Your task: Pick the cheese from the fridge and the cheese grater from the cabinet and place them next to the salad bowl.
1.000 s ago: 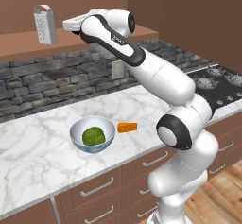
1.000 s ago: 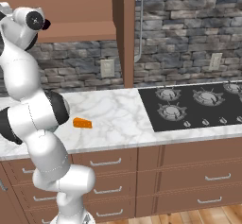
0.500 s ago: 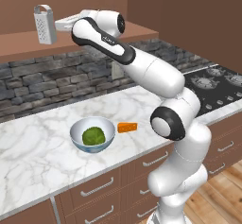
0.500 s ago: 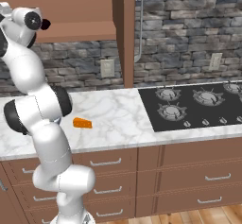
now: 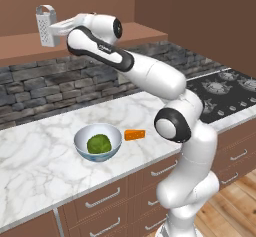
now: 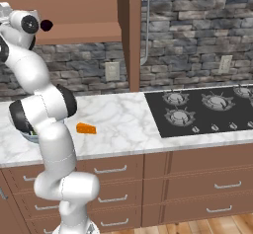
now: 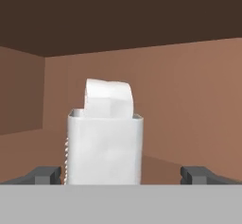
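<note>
The silvery cheese grater (image 5: 46,26) stands upright on the brown cabinet ledge (image 5: 20,50). My gripper (image 5: 55,29) is right beside it at ledge height, open. In the hand view the grater (image 7: 104,145) stands close ahead between the spread fingertips (image 7: 45,175), nearer the left one, and my gripper (image 7: 122,175) holds nothing. The orange cheese (image 5: 134,135) wedge lies on the marble counter just right of the pale salad bowl (image 5: 80,140) with its green ball. From the right base view the cheese (image 6: 86,128) lies beside the arm.
A black cooktop (image 5: 225,88) is set into the counter at the right. A stone backsplash (image 5: 30,88) runs under the ledge. Brown drawer fronts (image 6: 188,178) line the counter's front. An open cabinet door hangs above the counter.
The arm has stretched further left along the ledge, bringing the open gripper up to the grater. Grater, bowl and cheese have stayed put.
</note>
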